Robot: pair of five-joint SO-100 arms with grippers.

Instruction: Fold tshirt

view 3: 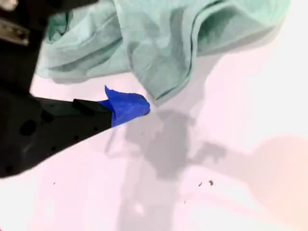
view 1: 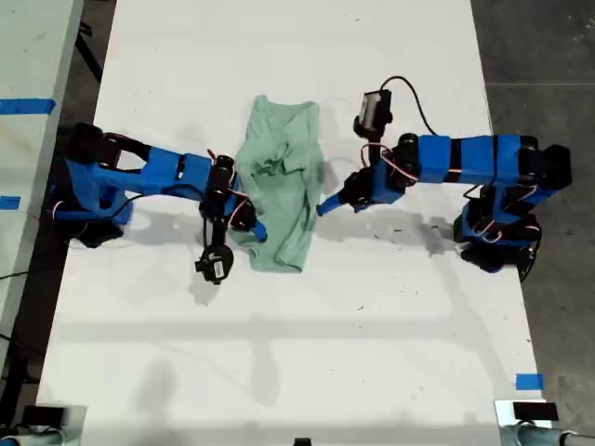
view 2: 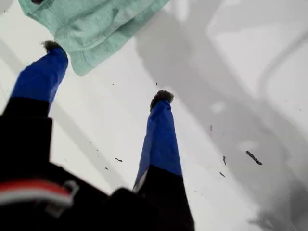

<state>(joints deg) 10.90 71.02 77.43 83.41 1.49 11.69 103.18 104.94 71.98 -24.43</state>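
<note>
The tshirt [view 1: 282, 181] lies mid-counter [view 1: 297, 353] between both arms, gathered into a narrow, rumpled strip, so I judge the fold partly made, with tidying and a crosswise fold left. My first gripper [view 2: 106, 72] has jaws apart, empty beside the hem. Whether my second gripper [view 3: 126, 107] is closed I cannot tell.
</note>
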